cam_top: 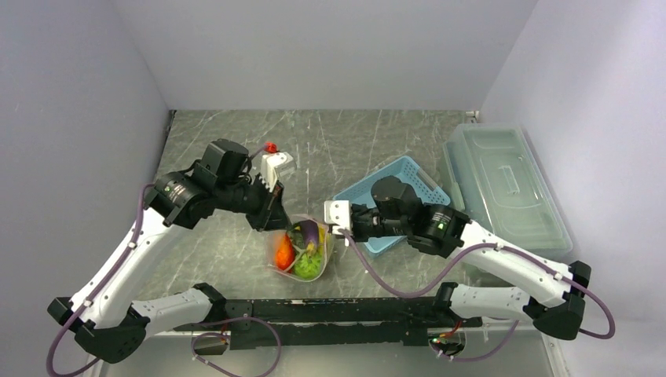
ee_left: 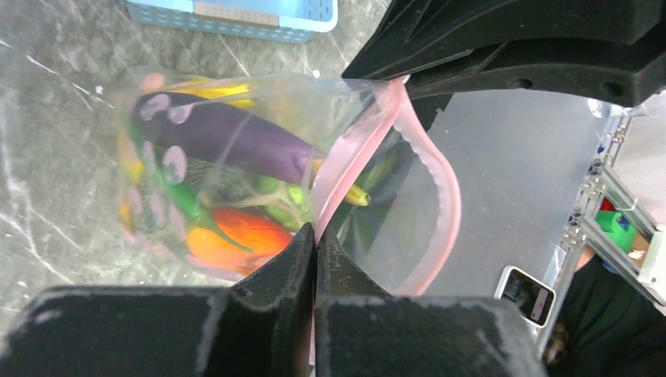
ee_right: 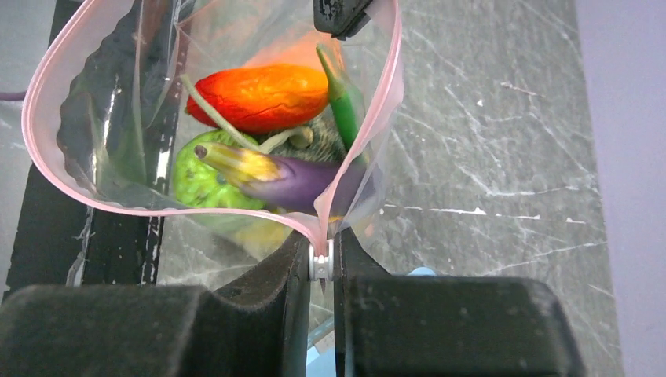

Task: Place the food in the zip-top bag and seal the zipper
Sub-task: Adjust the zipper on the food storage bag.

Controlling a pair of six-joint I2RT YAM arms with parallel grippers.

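Observation:
The clear zip-top bag (cam_top: pixel 301 250) stands between my two grippers with its mouth open in a wide loop. Inside it are the orange carrot (ee_right: pixel 263 98), the purple eggplant (ee_right: pixel 294 179), a green vegetable (ee_right: pixel 203 179), the thin green pod (ee_right: pixel 342 94) and some yellow underneath. My left gripper (ee_left: pixel 316 236) is shut on the pink zipper (ee_left: pixel 440 188) at one end of the mouth. My right gripper (ee_right: pixel 320 253) is shut on the small silver slider (ee_right: pixel 320 265) at the zipper's other end. In the top view the left gripper (cam_top: pixel 278 221) and the right gripper (cam_top: pixel 333 221) flank the bag.
The light-blue basket (cam_top: pixel 402 196) lies just behind my right gripper. The large clear lidded box (cam_top: pixel 503 184) stands along the right wall. A small red object (cam_top: pixel 271 147) sits on my left gripper's white mount. The black rail (cam_top: pixel 330 314) runs right in front of the bag.

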